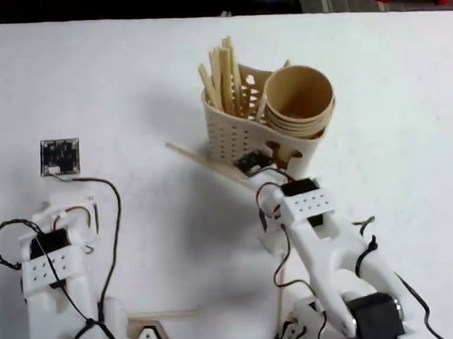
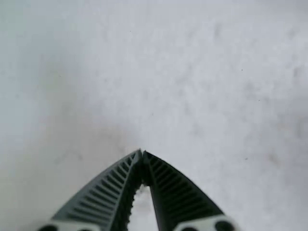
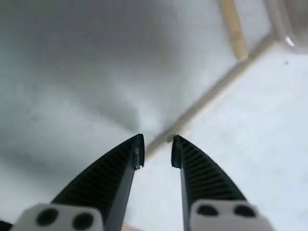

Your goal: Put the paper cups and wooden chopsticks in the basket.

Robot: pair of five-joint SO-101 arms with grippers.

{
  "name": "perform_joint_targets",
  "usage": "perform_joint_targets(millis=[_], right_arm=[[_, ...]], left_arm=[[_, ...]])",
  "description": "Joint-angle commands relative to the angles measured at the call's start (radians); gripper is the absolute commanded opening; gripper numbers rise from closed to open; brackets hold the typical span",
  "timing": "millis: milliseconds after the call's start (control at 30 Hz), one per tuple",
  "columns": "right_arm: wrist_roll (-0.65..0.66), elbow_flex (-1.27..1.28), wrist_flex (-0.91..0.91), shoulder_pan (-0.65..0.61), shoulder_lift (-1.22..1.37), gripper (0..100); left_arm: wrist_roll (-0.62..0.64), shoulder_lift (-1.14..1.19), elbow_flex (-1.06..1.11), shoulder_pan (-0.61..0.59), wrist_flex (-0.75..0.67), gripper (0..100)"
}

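The paper cups [image 1: 299,97] sit stacked in the basket [image 1: 229,139], with several chopsticks [image 1: 223,71] standing beside them at their 9 o'clock. One loose chopstick [image 1: 203,161] lies on the tabletop [image 1: 131,83] at the basket's 8 o'clock, so the step in hand looks like its pickup. The right pincer [image 3: 157,150] is open, its tips either side of that stick's near end. Next it likely needs to close, lift and tip the stick over the rim. The left pincer [image 2: 142,155] is closed on nothing above bare tabletop.
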Motion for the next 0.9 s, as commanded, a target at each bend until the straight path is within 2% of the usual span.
perform_joint_targets(millis=[0,267,467,633,800,867], right_arm=[[-0.005,0.000,-0.004,0.036,0.008,11.0],[-0.008,0.003,-0.005,0.015,0.010,10.9],[-0.009,0.018,-0.004,-0.090,0.010,10.8],[-0.080,0.018,-0.008,-0.154,0.010,10.8],[-0.087,0.015,-0.008,-0.232,0.010,2.4],[-0.087,0.014,-0.008,-0.243,0.010,1.9]], left_arm=[[-0.012,-0.030,-0.005,-0.008,-0.023,2],[-0.012,-0.030,-0.005,-0.008,-0.023,2],[-0.012,-0.030,-0.005,-0.008,-0.023,2],[-0.012,-0.030,-0.005,-0.008,-0.023,2],[-0.012,-0.030,-0.005,-0.008,-0.023,2],[-0.012,-0.030,-0.005,-0.008,-0.023,2]])
